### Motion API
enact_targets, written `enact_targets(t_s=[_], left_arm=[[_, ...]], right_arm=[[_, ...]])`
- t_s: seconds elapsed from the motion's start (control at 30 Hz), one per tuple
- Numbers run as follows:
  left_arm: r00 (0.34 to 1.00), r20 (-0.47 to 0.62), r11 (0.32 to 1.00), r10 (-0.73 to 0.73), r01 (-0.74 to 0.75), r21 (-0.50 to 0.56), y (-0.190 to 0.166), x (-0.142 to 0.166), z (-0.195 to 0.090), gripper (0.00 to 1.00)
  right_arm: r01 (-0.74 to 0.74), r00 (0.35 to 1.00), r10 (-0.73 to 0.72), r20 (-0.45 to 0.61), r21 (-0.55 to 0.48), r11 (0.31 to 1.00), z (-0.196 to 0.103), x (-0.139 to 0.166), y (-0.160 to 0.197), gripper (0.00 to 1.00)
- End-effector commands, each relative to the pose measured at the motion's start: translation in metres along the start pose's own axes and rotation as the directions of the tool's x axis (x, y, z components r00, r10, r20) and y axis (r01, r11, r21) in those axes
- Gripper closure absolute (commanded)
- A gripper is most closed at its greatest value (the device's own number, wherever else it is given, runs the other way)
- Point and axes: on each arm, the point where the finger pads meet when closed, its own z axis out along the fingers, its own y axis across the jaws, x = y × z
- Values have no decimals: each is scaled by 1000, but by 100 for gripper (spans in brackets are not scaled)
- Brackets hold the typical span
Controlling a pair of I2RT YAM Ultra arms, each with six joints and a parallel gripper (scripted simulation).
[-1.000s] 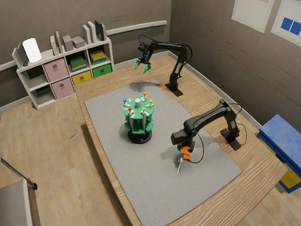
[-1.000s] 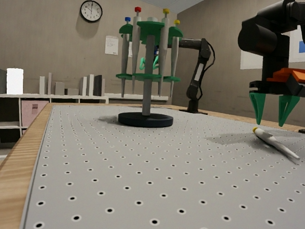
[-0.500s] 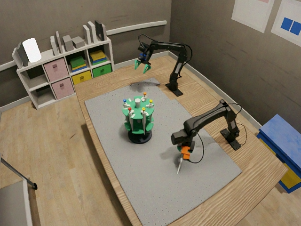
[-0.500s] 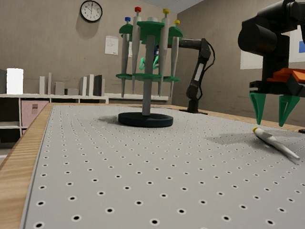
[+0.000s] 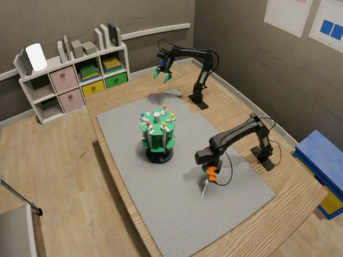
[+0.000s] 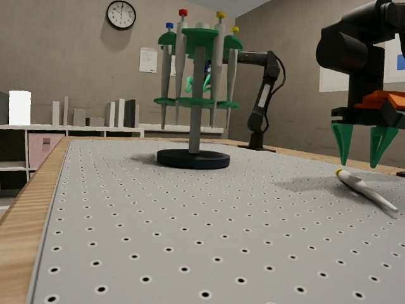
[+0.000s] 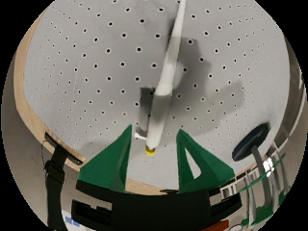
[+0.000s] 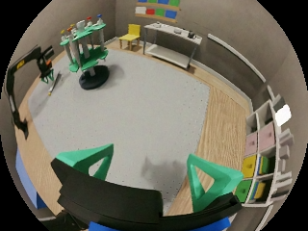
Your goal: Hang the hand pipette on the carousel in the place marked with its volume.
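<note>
While the left gripper (image 5: 209, 181) (image 6: 358, 166) (image 7: 155, 131) hangs open, pointing down, the loose pipette (image 5: 204, 188) (image 6: 362, 188) (image 7: 165, 91) (image 8: 54, 84) lies just below it, carousel (image 5: 159, 156) (image 6: 193, 159) (image 7: 251, 142) (image 8: 94, 78) well off sideways.

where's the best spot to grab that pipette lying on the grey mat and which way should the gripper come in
Probably the thick white body of the pipette, from above, fingers across its length: it lies flat, is widest near the yellow button, and narrows to a thin tip.

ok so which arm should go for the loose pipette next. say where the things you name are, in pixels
Left, I'd say: its open hand (image 5: 208, 173) (image 6: 358, 166) (image 7: 155, 131) hovers just above the pipette (image 5: 204, 188) (image 6: 362, 187) (image 7: 164, 87), while the right hand (image 5: 160, 80) (image 8: 151, 154) hangs beyond the carousel (image 5: 157, 146) (image 6: 193, 159) (image 8: 93, 79).
</note>
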Motion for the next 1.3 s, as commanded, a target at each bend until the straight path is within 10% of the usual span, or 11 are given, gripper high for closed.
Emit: enact_targets(t_s=[0.0,1.27], left_arm=[[999,51,999,0,-2,47,-10,-6,-25,46],[999,48,999,0,-2,43,-14,-9,-26,46]], right_arm=[[8,1000,-8,23,-2,1000,-1,-5,-4,0],[8,1000,-8,23,-2,1000,-1,-5,-4,0]])
